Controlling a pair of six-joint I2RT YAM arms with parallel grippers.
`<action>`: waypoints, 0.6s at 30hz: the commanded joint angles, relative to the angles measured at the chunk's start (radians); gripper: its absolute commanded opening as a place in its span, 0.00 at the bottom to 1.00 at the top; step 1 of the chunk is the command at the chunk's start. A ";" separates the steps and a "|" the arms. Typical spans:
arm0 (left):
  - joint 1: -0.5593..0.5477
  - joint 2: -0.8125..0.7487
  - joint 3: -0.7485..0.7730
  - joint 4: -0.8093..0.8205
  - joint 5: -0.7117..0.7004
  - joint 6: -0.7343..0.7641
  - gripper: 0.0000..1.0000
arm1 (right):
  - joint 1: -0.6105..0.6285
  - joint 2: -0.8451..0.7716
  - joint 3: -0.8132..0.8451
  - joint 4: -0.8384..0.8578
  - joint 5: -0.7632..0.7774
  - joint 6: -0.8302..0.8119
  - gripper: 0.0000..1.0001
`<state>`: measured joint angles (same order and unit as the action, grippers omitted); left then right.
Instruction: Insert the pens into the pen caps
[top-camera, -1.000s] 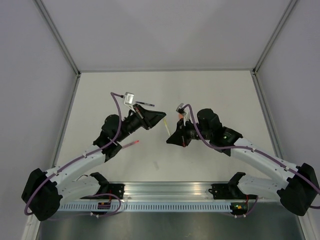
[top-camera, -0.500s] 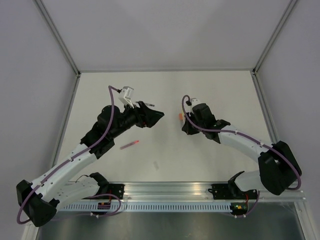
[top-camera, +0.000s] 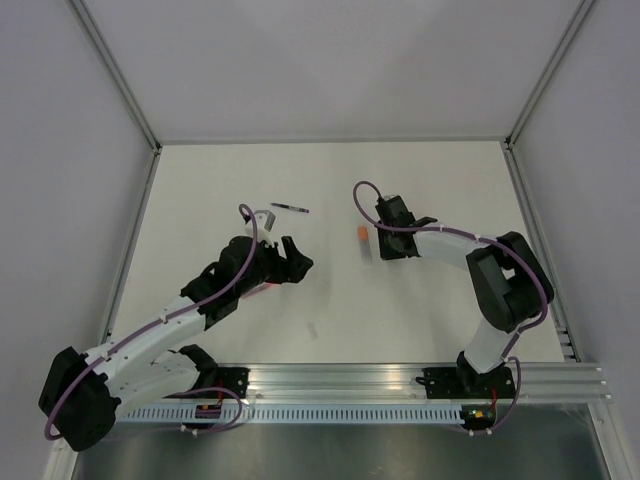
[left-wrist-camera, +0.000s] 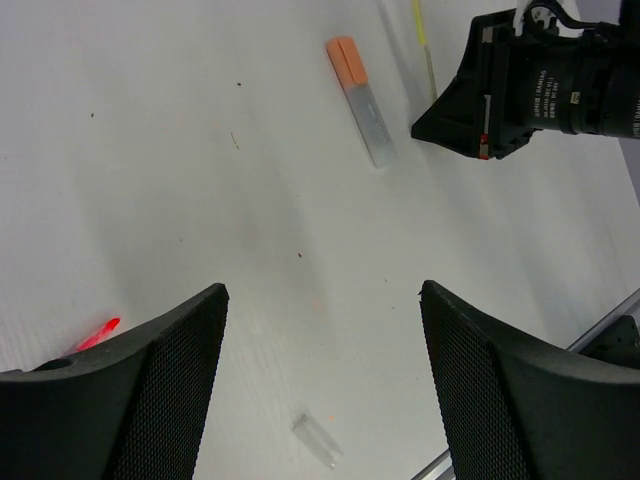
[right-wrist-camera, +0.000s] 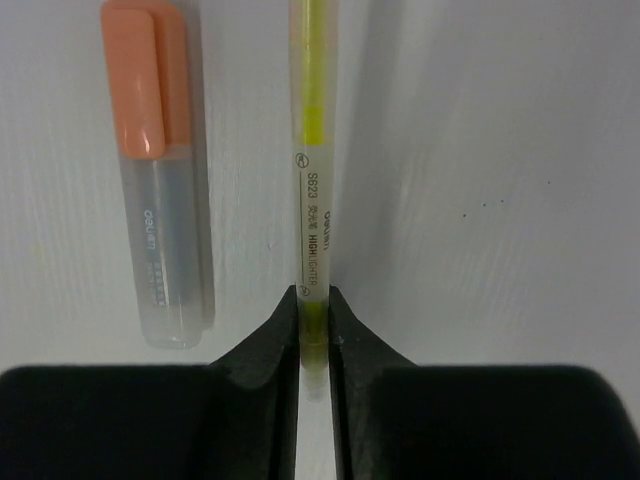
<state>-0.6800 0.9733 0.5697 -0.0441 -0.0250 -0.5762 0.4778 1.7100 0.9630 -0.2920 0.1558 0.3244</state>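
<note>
A pale yellow pen (right-wrist-camera: 312, 180) slants up over the white table, and my right gripper (right-wrist-camera: 314, 292) is shut on its near end, a finger pressed to each side. Just left of it and parallel lies a pen cap (right-wrist-camera: 158, 180), a clear tube with an orange end. The top view shows that cap (top-camera: 362, 233) beside my right gripper (top-camera: 380, 243). My left gripper (left-wrist-camera: 320, 300) hovers open and empty over bare table, with the cap (left-wrist-camera: 360, 95) and the yellow pen (left-wrist-camera: 421, 25) beyond it. A red-pink pen tip (left-wrist-camera: 100, 333) peeks out by the left finger. A dark purple pen (top-camera: 290, 208) lies farther back.
A small clear tube (left-wrist-camera: 318, 440) lies on the table below my left gripper, seen from above as a faint clear tube (top-camera: 312, 330). The metal rail (top-camera: 340, 385) runs along the near edge. Grey walls close in the table on three sides.
My right gripper carried the yellow pen rightward and down close to the table beside the cap. My left gripper opened wide and drew back toward the near left. The clear tube now lies on the table.
</note>
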 joint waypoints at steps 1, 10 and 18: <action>0.008 -0.036 -0.013 0.066 -0.039 0.047 0.82 | -0.001 0.056 0.072 -0.019 0.047 -0.002 0.21; 0.013 -0.053 -0.004 0.027 -0.036 0.056 0.82 | -0.001 0.086 0.077 0.010 0.001 0.019 0.31; 0.013 -0.050 0.028 -0.062 -0.079 0.023 0.81 | -0.001 0.008 0.086 -0.022 -0.019 0.001 0.32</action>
<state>-0.6735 0.9329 0.5652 -0.0658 -0.0704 -0.5560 0.4778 1.7710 1.0237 -0.2836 0.1509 0.3279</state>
